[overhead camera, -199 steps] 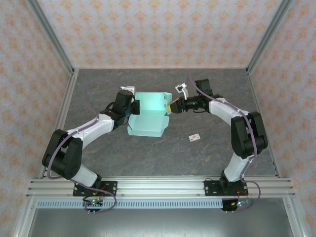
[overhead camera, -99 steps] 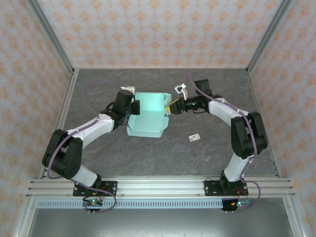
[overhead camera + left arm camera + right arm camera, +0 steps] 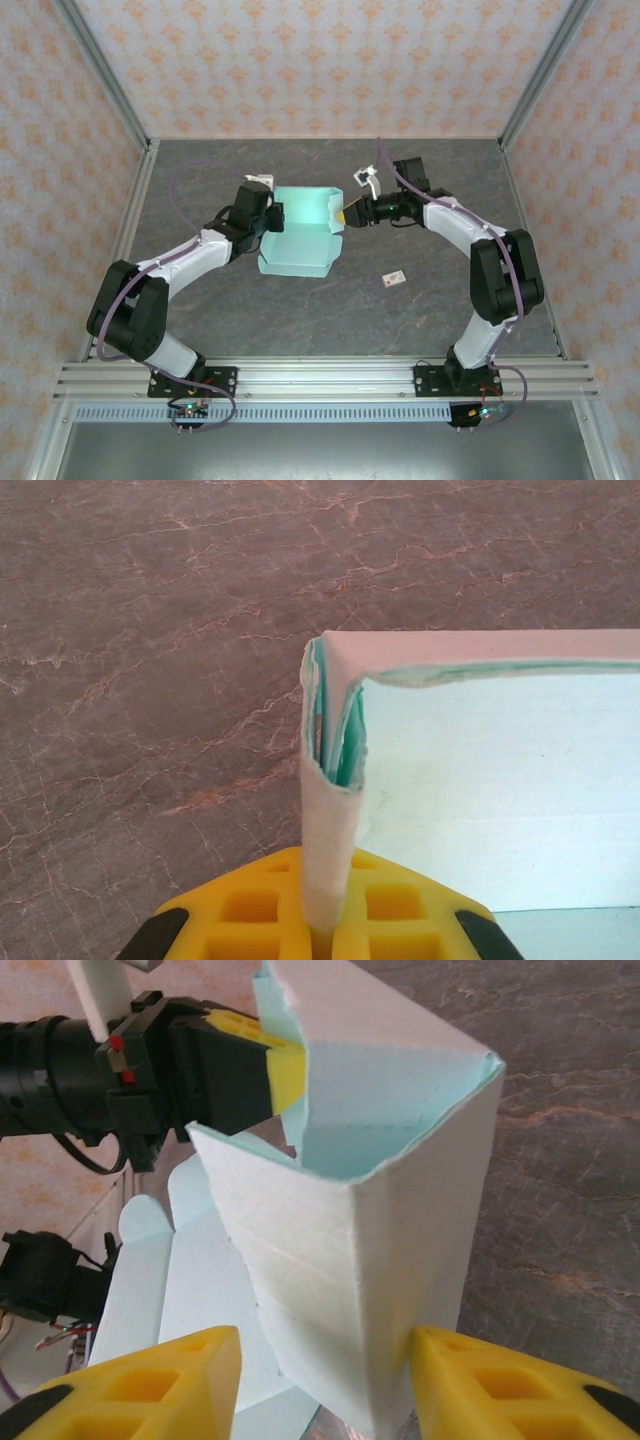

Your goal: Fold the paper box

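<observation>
Top view: paper box [image 3: 298, 232], pale mint-green card, sits on the grey stone-pattern table [image 3: 300, 320] in the middle of the far half, between the two arms. Its rear part stands up as open walls; a flat panel lies on the table in front, toward the bases.

Left gripper [image 3: 272, 215]: at the box's left wall. In the left wrist view the yellow fingers [image 3: 250, 915] are pressed together on a doubled strip of card at the box's corner, the strip rising upright from between the pads. White inner face of the wall runs off to the right.

Right gripper [image 3: 345, 214]: at the box's right upper corner. In the right wrist view the yellow fingers [image 3: 170, 1385] stand spread, one on either side of a vertical corner edge of the box. A gap shows between the left-hand pad and the card; the other pad is just beside the wall, contact not clear. No clamp.

Small white tag [image 3: 394, 279] with a red mark lies flat on the table, right of the box and apart from it.
</observation>
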`<act>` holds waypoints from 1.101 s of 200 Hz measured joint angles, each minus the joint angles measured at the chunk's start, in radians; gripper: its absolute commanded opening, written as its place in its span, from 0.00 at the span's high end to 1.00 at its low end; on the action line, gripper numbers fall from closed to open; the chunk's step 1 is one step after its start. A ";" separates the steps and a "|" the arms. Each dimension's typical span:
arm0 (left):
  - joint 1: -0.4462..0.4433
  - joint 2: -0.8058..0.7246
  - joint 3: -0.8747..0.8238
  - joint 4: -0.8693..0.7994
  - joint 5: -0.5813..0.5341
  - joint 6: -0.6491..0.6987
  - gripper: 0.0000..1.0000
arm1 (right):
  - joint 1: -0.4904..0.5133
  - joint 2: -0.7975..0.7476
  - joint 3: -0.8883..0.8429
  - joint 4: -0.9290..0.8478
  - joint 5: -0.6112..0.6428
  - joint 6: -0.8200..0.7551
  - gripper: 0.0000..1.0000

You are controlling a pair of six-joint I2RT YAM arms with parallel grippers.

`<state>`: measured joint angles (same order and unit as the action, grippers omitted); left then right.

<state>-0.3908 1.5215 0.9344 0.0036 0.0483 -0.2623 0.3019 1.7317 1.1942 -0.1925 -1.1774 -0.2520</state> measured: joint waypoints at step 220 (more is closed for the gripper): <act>-0.002 -0.036 0.000 -0.018 -0.003 -0.003 1.00 | 0.126 -0.007 -0.008 0.150 0.446 0.121 0.64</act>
<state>-0.3931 1.4853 0.9344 -0.0143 0.0448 -0.2649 0.4278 1.7248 1.1866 -0.0429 -0.7311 -0.1307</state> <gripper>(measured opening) 0.077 0.368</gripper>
